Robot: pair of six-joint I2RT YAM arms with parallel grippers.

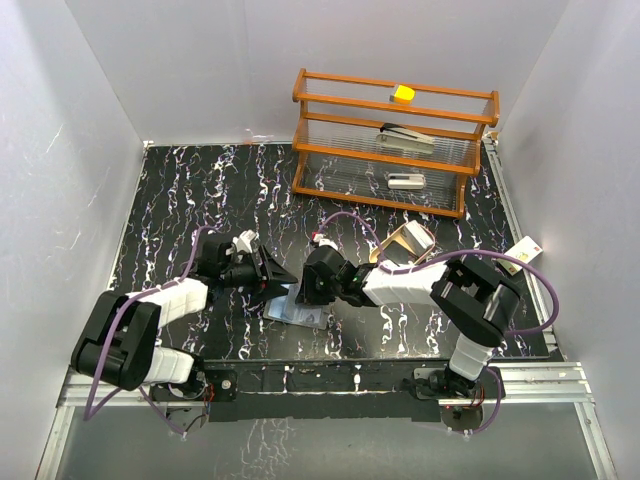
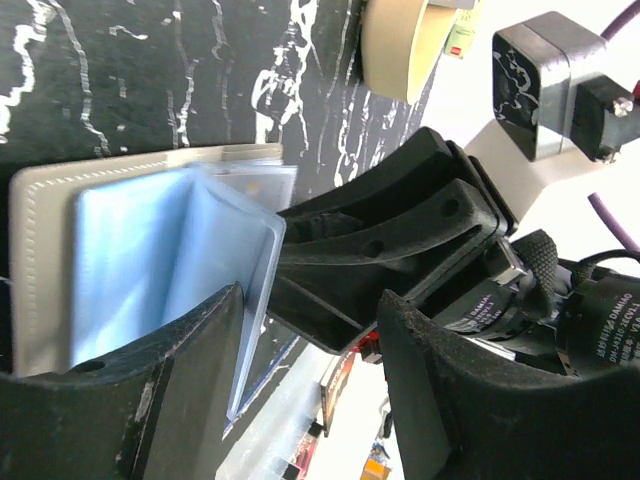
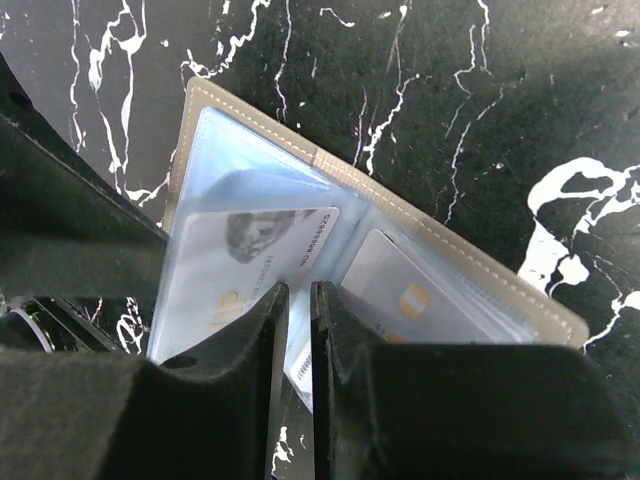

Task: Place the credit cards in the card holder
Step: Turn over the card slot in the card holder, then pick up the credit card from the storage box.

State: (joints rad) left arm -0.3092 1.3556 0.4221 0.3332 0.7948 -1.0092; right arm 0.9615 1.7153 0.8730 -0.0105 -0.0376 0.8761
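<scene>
The grey card holder lies open on the black marbled table between my grippers, its pale blue clear sleeves facing up. In the right wrist view its cover frames a whitish card in the left sleeve and a second card with a gold chip in the right one. My right gripper stands over the fold, jaws nearly together with a thin slit; whether they pinch anything is unclear. My left gripper is partly open, one finger against a lifted sleeve page. The right gripper points at that page's edge.
A wooden rack with clear walls stands at the back, holding a yellow block, a stapler and a small white item. A tan oval tray lies behind my right arm. A small box lies at the right edge.
</scene>
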